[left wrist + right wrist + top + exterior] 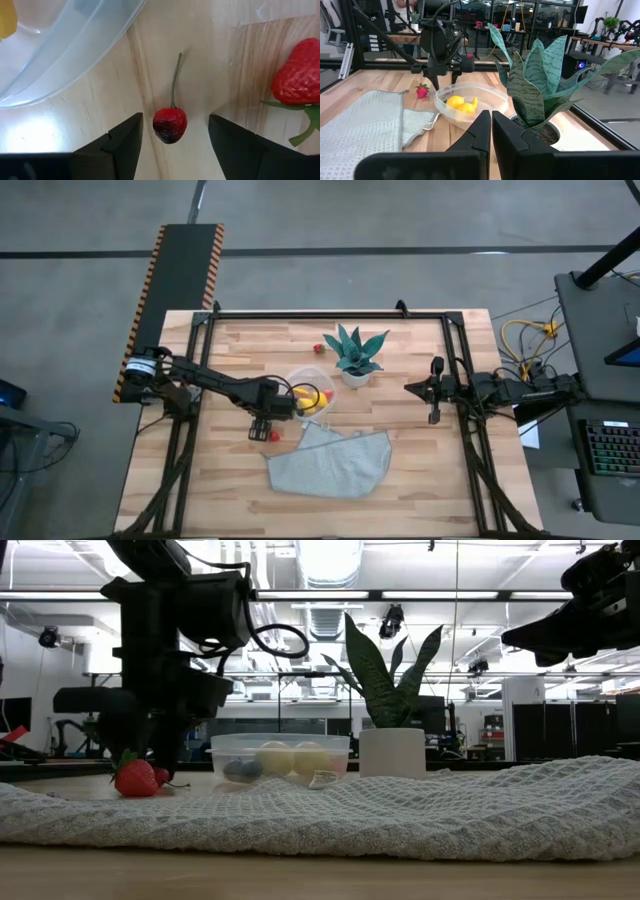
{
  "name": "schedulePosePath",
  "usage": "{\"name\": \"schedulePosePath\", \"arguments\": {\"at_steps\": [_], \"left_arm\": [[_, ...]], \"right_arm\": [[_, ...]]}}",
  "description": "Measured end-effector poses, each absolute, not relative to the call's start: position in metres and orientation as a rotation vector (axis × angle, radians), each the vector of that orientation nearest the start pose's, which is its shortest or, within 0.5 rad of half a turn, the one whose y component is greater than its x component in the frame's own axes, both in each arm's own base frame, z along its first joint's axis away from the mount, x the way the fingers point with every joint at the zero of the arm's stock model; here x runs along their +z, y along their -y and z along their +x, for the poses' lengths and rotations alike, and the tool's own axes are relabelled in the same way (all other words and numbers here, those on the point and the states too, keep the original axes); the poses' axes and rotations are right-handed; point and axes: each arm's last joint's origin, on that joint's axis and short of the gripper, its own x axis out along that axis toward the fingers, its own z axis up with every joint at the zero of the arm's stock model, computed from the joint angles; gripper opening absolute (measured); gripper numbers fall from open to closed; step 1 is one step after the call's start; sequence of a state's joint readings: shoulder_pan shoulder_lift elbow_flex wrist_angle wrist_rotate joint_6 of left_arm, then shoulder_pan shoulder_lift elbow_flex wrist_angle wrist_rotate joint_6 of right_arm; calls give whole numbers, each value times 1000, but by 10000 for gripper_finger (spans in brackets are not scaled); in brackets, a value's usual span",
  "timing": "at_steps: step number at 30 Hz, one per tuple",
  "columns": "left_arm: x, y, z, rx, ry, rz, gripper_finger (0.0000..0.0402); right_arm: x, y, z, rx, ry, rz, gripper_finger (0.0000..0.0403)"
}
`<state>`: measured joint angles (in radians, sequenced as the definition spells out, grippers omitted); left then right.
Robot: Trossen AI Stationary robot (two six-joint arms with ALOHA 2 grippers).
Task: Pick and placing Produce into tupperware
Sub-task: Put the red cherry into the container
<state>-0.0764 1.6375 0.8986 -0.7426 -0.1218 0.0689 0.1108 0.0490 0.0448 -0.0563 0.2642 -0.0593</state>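
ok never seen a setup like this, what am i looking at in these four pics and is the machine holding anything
It is a robot with two dark arms at a wooden table, each ending in a two-finger tool. One picture looks straight down from above, one looks level across the tabletop, and two come from cameras on the arms' wrists.

On the table are a clear round container with yellow toy fruit in it, a potted plant, a grey cloth, a toy strawberry and a small red cherry with a stem. Another red piece lies farther back.

The left tool is down beside the container, fingers open on either side of the cherry, not gripping it yet. The right tool waits at the right side, shut and empty. So nothing is held.
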Motion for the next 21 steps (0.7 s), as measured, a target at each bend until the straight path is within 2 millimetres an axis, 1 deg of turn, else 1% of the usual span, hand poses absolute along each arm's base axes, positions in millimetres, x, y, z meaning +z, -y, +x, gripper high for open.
{"name": "schedulePosePath", "arguments": {"at_steps": [4,21], "left_arm": [[150,16,268,-10,-1471,203,193],[151,15,269,-4,-1465,240,66]], "right_arm": [[170,-3,97,-152,-64,-70,9],[170,-3,97,-151,-64,-71,9]]}}
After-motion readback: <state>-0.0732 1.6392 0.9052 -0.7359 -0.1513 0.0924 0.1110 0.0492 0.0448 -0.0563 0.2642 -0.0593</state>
